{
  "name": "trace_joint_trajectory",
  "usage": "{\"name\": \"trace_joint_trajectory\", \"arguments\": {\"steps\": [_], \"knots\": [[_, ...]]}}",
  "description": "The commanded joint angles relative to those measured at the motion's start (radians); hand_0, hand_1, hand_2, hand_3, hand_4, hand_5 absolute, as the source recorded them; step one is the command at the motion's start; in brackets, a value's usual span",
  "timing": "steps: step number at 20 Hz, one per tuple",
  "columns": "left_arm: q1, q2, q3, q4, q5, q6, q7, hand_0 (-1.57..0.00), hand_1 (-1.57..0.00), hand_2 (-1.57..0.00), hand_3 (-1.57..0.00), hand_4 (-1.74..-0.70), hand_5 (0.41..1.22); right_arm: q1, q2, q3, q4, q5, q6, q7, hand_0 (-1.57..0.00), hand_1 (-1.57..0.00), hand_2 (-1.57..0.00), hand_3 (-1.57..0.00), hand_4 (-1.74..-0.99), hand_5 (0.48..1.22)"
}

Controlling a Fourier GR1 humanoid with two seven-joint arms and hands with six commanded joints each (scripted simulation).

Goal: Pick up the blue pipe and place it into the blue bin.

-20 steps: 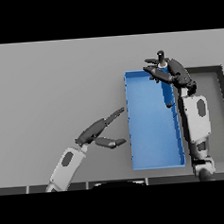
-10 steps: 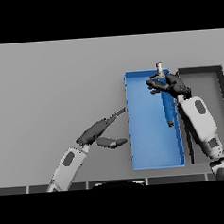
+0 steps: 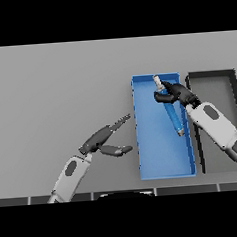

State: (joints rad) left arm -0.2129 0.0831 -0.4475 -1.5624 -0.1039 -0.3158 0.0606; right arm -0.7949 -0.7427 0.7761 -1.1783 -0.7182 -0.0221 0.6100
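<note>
Currently my right robot hand (image 3: 177, 93) grips blue pipe (image 3: 171, 112) over blue bin (image 3: 149, 163), centre-right | release pending | left robot hand (image 3: 108, 139) open, idle.

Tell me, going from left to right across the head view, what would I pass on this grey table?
Left hand, fingers straight → blue bin → blue pipe, held over the bin by the right hand → dark bin at the far right.
</note>
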Motion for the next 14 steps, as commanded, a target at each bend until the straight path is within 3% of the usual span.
{"name": "trace_joint_trajectory", "arguments": {"steps": [1, 8, 14], "knots": [[-0.004, 0.0, 0.001, -0.002, 0.003, -0.002, 0.0, 0.0, 0.0, 0.0, 0.0, -0.93, 0.496, -0.005, -0.005, 0.021, 0.001, -0.001, 0.011, 0.0, -0.14, -0.14, -0.13, -0.04, -1.205, 0.837], [-0.007, -0.017, -0.004, 0.005, -0.006, 0.013, 0.005, 0.0, 0.0, 0.0, 0.0, -0.93, 0.497, -0.021, -0.048, 0.099, -0.017, 0.003, 0.055, -0.009, -0.03, -0.03, -0.03, -0.01, -1.099, 0.725], [-0.015, -0.011, 0.003, 0.012, -0.003, 0.008, 0.01, 0.0, 0.0, 0.0, 0.0, -0.93, 0.495, -0.036, -0.057, 0.104, -0.016, 0.012, 0.098, -0.03, -0.02, -0.02, -0.02, 0.0, -1.084, 0.714]]}}
